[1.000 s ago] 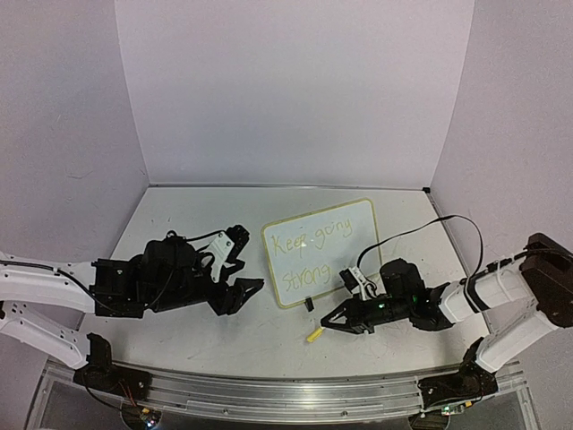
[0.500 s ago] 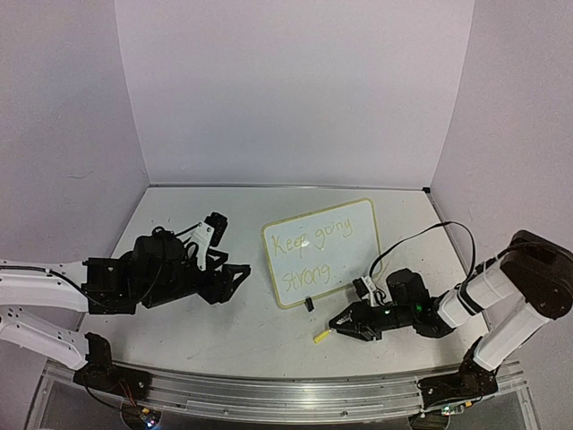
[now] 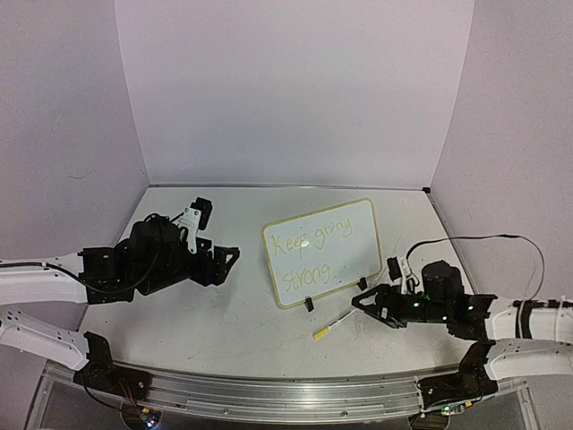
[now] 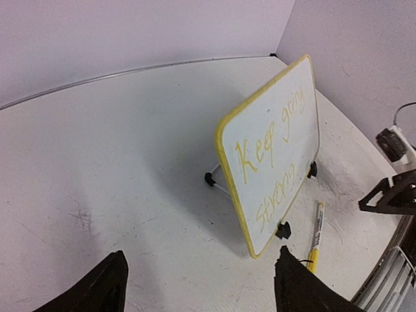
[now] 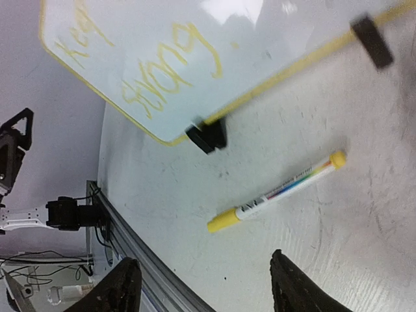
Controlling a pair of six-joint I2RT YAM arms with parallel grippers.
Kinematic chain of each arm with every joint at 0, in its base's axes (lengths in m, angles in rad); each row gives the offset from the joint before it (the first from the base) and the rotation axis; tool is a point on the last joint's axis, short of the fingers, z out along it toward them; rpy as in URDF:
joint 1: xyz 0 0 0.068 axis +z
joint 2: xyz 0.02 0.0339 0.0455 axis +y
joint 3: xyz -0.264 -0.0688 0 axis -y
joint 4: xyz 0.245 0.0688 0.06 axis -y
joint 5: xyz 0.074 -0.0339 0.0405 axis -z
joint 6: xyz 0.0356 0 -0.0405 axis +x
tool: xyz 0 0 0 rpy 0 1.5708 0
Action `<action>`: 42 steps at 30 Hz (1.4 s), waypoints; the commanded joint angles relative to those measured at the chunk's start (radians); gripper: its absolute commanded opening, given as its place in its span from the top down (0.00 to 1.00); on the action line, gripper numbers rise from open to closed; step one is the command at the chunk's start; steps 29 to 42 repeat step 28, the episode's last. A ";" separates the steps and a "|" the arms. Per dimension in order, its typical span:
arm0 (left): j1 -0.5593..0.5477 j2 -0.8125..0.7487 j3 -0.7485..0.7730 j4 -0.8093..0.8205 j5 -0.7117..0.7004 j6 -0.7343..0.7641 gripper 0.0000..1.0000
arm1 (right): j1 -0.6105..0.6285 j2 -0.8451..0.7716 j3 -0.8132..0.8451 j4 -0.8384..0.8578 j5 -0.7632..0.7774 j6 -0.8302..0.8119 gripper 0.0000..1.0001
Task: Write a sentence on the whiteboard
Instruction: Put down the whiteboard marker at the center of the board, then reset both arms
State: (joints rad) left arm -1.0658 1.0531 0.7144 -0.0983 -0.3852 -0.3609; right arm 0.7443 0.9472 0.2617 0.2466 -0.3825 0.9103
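The whiteboard (image 3: 345,235) stands tilted on black clip feet (image 5: 208,135) at mid-table, also seen in the left wrist view (image 4: 294,110) and the right wrist view (image 5: 149,39). On it is the sentence (image 3: 309,244) "Keep going strong" in yellow-green, in two lines. A yellow-capped marker (image 3: 329,327) lies loose on the table in front of the board (image 5: 276,193) (image 4: 316,227). My right gripper (image 3: 376,285) is open just right of the marker, with nothing between its fingers (image 5: 205,260). My left gripper (image 3: 218,235) is open and empty, left of the board (image 4: 200,260).
An aluminium rail (image 3: 269,385) runs along the near edge. Purple-white walls close in the back and both sides. A black cable (image 3: 483,240) loops above the right arm. The tabletop (image 3: 197,322) is scuffed.
My right gripper opened, left the marker lying on the table and drew back to the right. My left gripper moved left and back from the board and opened wider.
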 commanded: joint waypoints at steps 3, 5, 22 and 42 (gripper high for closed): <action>0.091 0.024 0.224 0.005 -0.024 -0.026 0.11 | -0.009 -0.230 0.359 -0.430 0.357 -0.277 0.14; 0.119 0.053 0.301 -0.012 -0.010 -0.020 0.09 | -0.008 -0.222 0.476 -0.482 0.465 -0.356 0.04; 0.181 0.014 0.664 -0.144 -0.108 0.183 0.01 | -0.009 -0.084 0.948 -0.446 0.782 -0.741 0.02; 0.182 -0.015 0.649 -0.158 -0.120 0.182 0.01 | -0.009 -0.127 0.913 -0.381 0.729 -0.705 0.02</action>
